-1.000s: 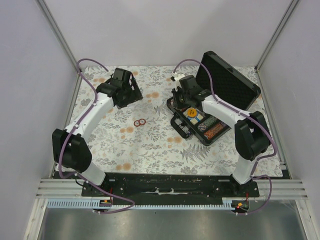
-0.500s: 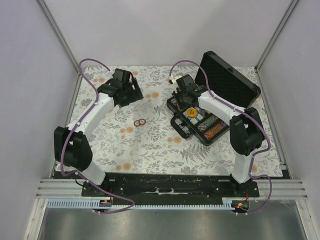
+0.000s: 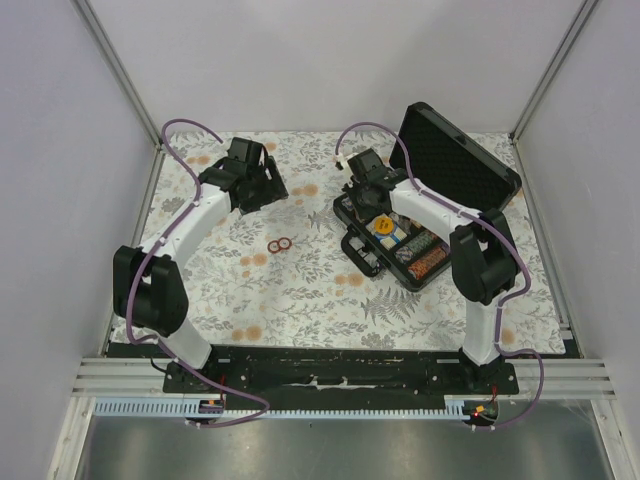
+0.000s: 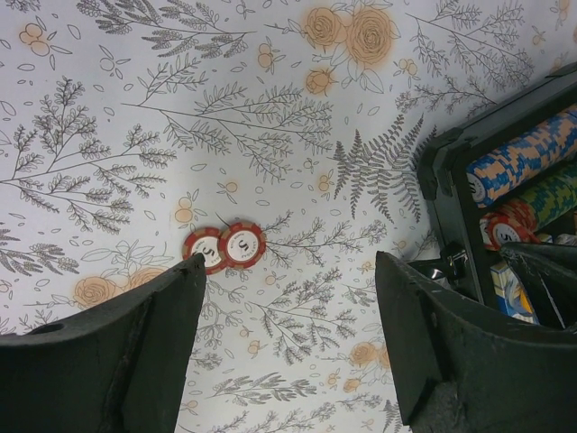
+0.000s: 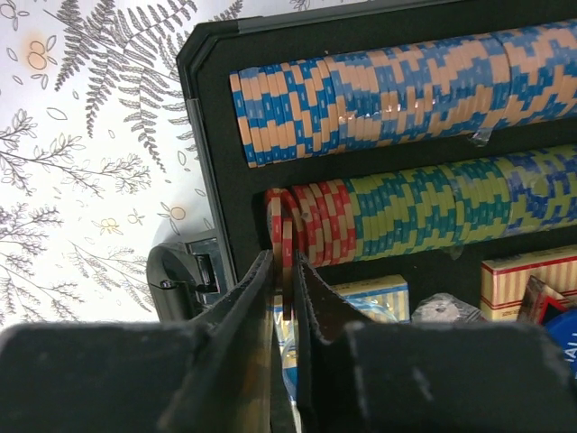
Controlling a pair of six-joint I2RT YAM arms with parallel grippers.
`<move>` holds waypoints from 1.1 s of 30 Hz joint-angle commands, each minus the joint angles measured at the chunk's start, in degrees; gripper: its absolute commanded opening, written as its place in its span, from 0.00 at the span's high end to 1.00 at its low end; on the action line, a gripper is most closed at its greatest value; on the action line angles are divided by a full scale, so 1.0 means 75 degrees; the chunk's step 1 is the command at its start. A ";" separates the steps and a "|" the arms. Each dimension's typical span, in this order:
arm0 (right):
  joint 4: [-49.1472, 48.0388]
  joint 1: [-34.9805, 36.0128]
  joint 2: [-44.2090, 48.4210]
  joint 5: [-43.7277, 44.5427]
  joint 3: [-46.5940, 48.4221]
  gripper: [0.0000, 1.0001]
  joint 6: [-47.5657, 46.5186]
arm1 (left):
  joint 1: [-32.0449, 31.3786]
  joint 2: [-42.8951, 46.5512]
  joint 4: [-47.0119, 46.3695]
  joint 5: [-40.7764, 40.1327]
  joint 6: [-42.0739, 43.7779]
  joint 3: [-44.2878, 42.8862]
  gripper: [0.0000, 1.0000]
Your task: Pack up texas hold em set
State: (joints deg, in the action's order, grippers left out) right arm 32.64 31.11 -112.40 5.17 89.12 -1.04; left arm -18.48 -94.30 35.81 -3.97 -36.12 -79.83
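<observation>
The black case (image 3: 470, 165) lies open at the right with its lid up and chip rows (image 5: 397, 81) in its tray. My right gripper (image 5: 284, 262) is shut on a red chip (image 5: 287, 239), held on edge at the left end of the second chip row (image 5: 406, 207). In the top view it (image 3: 362, 196) hangs over the tray's back-left part. Two reddish chips (image 4: 224, 246) lie side by side on the floral cloth (image 3: 281, 244). My left gripper (image 4: 287, 271) is open and empty above the cloth, its left fingertip just beside the chips. In the top view it (image 3: 258, 185) is at the back left.
Card decks (image 5: 523, 275) and a blue disc (image 5: 563, 338) sit in the tray below the chip rows. The case handle (image 5: 176, 280) sticks out at its left side. The case corner (image 4: 451, 171) shows at the right of the left wrist view. Grey walls enclose the table.
The right arm has come down a little over the tray. The left arm has barely moved.
</observation>
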 commanded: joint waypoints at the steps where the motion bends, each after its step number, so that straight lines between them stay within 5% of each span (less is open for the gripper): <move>1: 0.0007 -0.0035 -0.0025 0.0342 0.0340 0.77 0.0044 | 0.0097 -0.0059 -0.0252 0.0130 0.0187 0.0039 0.19; 8: 0.0042 -0.0047 -0.0025 0.0319 0.0375 0.68 0.0103 | 0.0179 -0.0129 -0.0263 0.0224 0.0175 0.0062 0.19; 20: -0.0239 -0.0035 0.0338 0.0377 0.0258 0.69 0.0396 | 0.0261 -0.0176 -0.0263 0.0283 0.0187 0.0062 0.19; 27: -0.0274 -0.0035 0.0221 0.0342 0.0176 0.87 0.0502 | 0.0296 -0.0188 -0.0275 0.0295 0.0163 0.0086 0.19; 33: -0.0251 -0.0024 0.0010 0.0365 0.0047 0.85 0.0595 | 0.0308 -0.0188 -0.0252 0.0295 0.0187 0.0156 0.19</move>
State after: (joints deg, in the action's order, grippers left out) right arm 32.34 31.03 -112.46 6.33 90.02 2.83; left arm -16.47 -95.48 35.75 -2.42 -36.10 -79.20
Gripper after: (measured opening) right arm 0.141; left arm 0.815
